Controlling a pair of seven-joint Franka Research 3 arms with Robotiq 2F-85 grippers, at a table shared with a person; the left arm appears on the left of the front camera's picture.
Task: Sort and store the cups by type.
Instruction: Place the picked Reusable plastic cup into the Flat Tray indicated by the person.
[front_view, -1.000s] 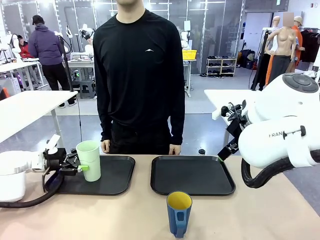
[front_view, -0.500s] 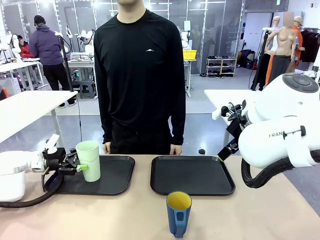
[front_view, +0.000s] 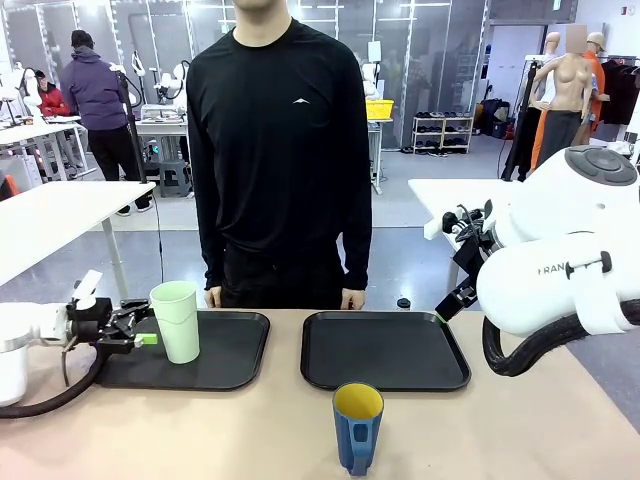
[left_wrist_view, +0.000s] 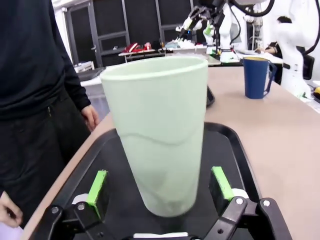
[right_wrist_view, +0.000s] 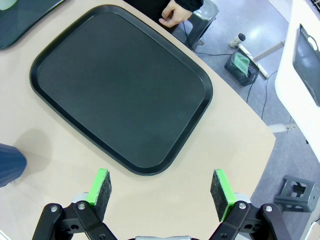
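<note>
Mint tumbler (front_view: 176, 320) upright on left tray (front_view: 235, 365): stored. Left gripper (front_view: 142, 327) jaws spread, clear of it. Blue mug (front_view: 357, 428) near, unsorted. Right gripper (right_wrist_view: 160, 187) jaws spread, empty.

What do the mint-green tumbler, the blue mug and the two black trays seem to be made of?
Mint-green tumbler: likely plastic, matte, slightly translucent; a wavy darker band shows through its wall.
Blue mug: plastic or glazed ceramic, hard to tell; smooth, faint sheen, yellow inside.
Left black tray and right black tray: probably moulded plastic, matte, with rounded raised rims.
</note>
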